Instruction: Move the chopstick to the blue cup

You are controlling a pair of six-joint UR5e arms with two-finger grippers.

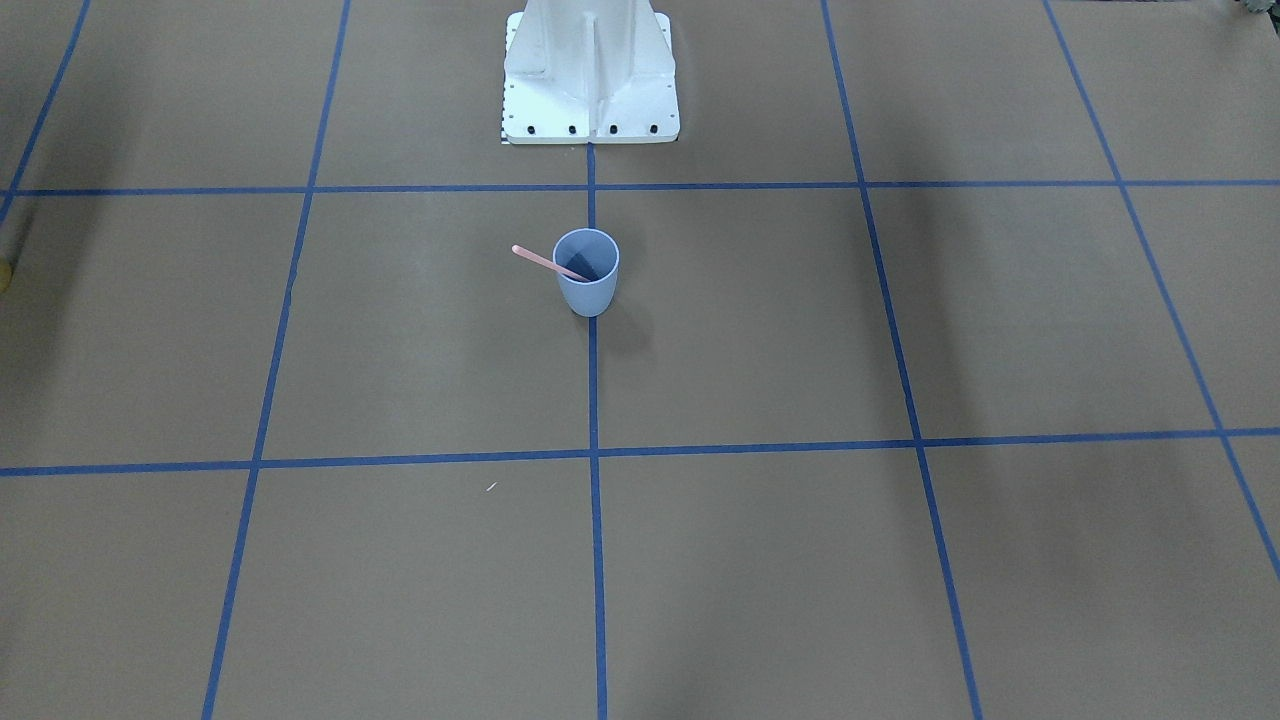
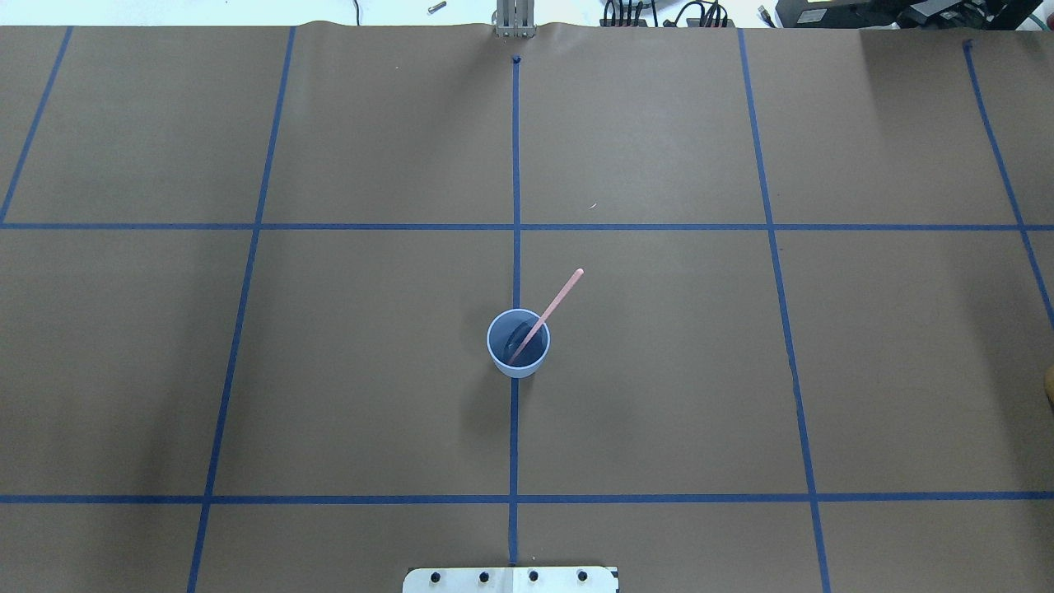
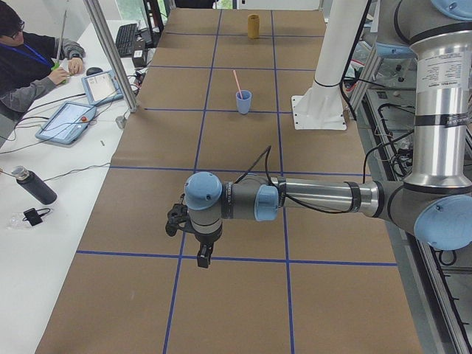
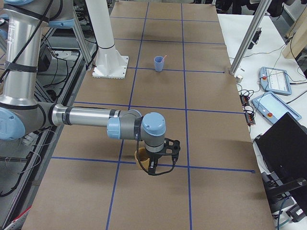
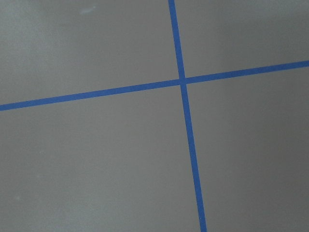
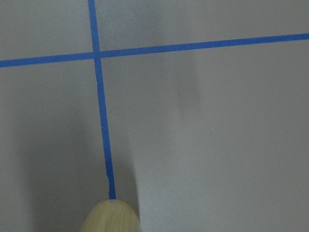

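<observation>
Chopstick (image 1: pixel 545 262) stands slanted in the blue cup (image 1: pixel 588 290): its lower end is inside and its rounded upper end leans out over the rim toward the left of the front-facing view. The cup is upright on a blue tape line (image 1: pixel 594 400) of the brown table (image 1: pixel 800 330), near the white pedestal (image 1: pixel 590 80).

From overhead, the chopstick (image 2: pixel 556 301) leans away from me and toward my right. The cup (image 2: pixel 519 371) sits on the centre tape line.

The left side view shows my left gripper (image 3: pixel 203 258) hanging over the near end of the table, fingers pointing down, well apart from the cup (image 3: pixel 243 103). I cannot tell whether those fingers are spread or pressed together. A person (image 3: pixel 29 66) sits at the side desk.

The right side view shows my right gripper (image 4: pixel 154 167) well above the table, just beside a wooden cylinder (image 4: pixel 141 155) and well apart from the cup (image 4: pixel 159 63). I cannot tell how its fingers stand either.

My left wrist camera shows two tape lines crossing.

My right wrist camera shows another crossing, with the cylinder's rounded top (image 6: pixel 110 216) at the bottom edge.
</observation>
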